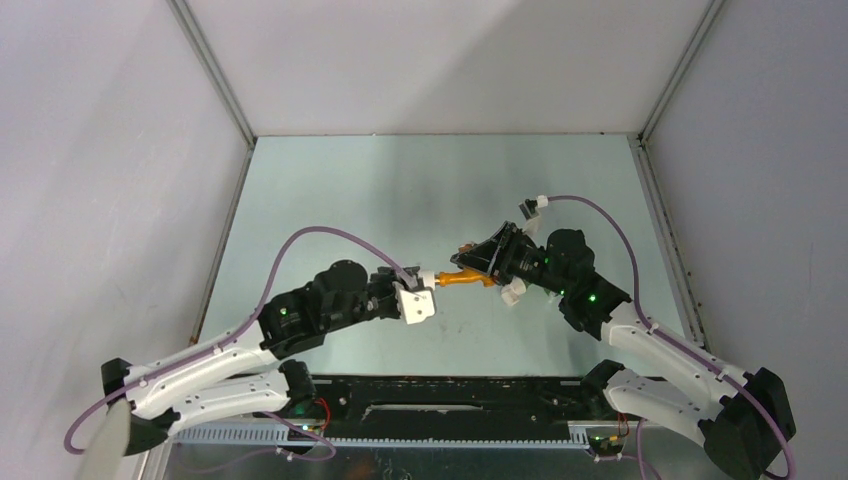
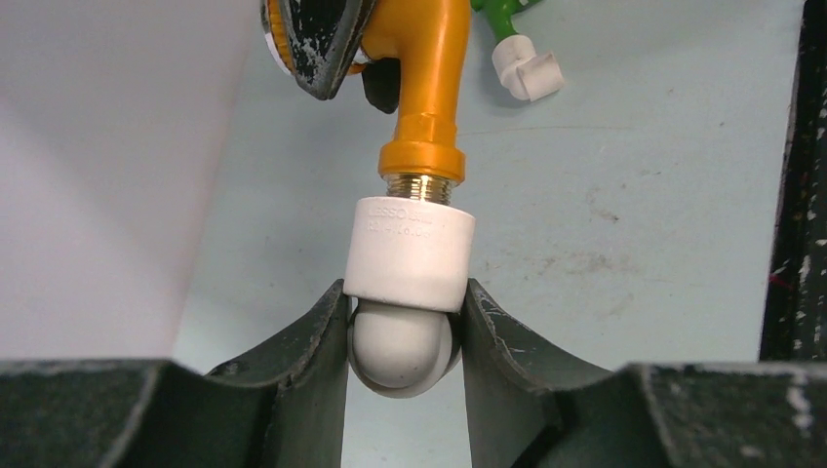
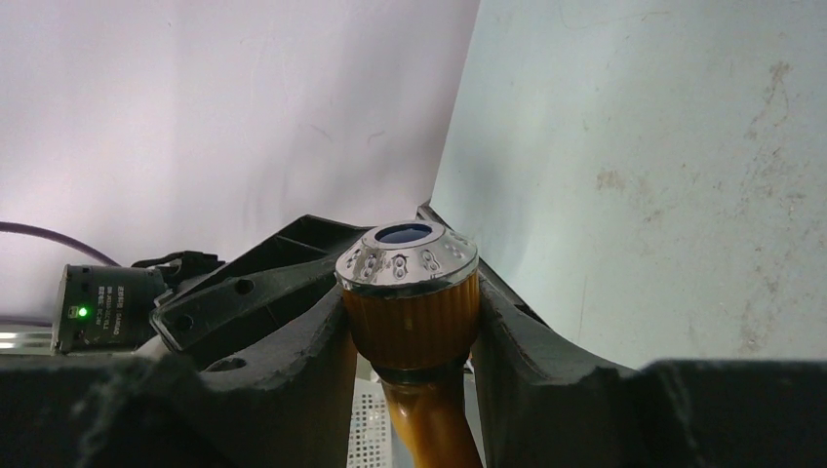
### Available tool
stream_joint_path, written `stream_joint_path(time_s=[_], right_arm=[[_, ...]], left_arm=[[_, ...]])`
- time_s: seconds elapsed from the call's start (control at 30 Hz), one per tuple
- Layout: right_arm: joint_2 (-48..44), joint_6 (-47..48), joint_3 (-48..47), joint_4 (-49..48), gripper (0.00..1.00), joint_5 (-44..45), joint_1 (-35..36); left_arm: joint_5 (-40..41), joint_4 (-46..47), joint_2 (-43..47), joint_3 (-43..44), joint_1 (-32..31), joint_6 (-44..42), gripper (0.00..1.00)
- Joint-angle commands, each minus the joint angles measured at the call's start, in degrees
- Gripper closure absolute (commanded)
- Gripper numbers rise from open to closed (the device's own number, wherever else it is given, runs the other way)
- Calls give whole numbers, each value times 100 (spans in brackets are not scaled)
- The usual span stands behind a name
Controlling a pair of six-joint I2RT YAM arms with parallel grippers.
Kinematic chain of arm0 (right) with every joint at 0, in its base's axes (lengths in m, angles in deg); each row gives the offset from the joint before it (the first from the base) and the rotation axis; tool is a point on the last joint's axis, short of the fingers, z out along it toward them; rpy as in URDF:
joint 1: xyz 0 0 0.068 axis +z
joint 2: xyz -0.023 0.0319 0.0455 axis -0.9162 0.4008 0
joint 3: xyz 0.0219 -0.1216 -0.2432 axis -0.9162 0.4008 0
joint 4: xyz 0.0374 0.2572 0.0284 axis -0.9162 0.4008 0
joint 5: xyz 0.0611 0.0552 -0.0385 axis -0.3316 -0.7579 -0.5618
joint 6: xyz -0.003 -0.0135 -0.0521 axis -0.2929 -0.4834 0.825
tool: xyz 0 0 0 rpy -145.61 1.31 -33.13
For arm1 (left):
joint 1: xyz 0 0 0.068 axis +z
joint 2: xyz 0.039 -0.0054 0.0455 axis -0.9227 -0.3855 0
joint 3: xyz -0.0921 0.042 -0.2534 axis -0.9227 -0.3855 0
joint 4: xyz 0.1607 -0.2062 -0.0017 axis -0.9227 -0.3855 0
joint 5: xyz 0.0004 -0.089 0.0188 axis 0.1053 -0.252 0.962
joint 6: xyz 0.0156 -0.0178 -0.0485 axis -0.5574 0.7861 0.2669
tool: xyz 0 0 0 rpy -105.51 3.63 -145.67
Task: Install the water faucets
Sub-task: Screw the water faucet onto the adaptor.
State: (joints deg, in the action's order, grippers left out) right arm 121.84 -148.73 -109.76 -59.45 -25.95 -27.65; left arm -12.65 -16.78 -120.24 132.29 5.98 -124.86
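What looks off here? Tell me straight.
Nothing is spilled or broken. One thing: brass thread shows between the orange faucet and the white fitting, so the joint looks not fully screwed in.

Orange faucet (image 2: 429, 58) aloft (green faucet (image 2: 499, 14) below)

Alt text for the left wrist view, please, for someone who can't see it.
The left gripper clamps a white elbow fitting, with the brass thread of the orange faucet seated in its collar. The right gripper holds the faucet's far end; a green faucet lies on the table beyond.
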Motion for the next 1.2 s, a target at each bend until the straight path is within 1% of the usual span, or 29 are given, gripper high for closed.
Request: stream_joint_path(time_s=[0.0, 0.17, 0.4, 0.57, 0.73, 0.77, 1.03, 1.17], right_arm=[[75, -266, -42, -425, 100, -74, 34], [18, -251, -42, -310, 100, -17, 20], [-2, -323, -37, -417, 100, 18, 19], [4, -454, -42, -519, 100, -34, -7], [-38, -660, -42, -730, 100, -124, -41], [-87, -797, -42, -813, 100, -181, -68], [-185, -884, -42, -780, 100, -252, -87], [-203, -882, -42, -721, 100, -283, -89]], left_arm=[[-232, 863, 5, 203, -466, -695, 100], [260, 815, -22, 305, -680, -910, 100], [420, 861, -42, 271, -836, -1021, 100], [864, 1169, -43, 110, -1015, -1153, 100], [1239, 1753, 54, -175, -1159, -1355, 100], [1245, 2052, 184, -328, -1191, -1504, 100], [960, 2073, 387, -515, -1199, -1939, 100], [941, 2155, 383, -581, -1220, -2148, 100]])
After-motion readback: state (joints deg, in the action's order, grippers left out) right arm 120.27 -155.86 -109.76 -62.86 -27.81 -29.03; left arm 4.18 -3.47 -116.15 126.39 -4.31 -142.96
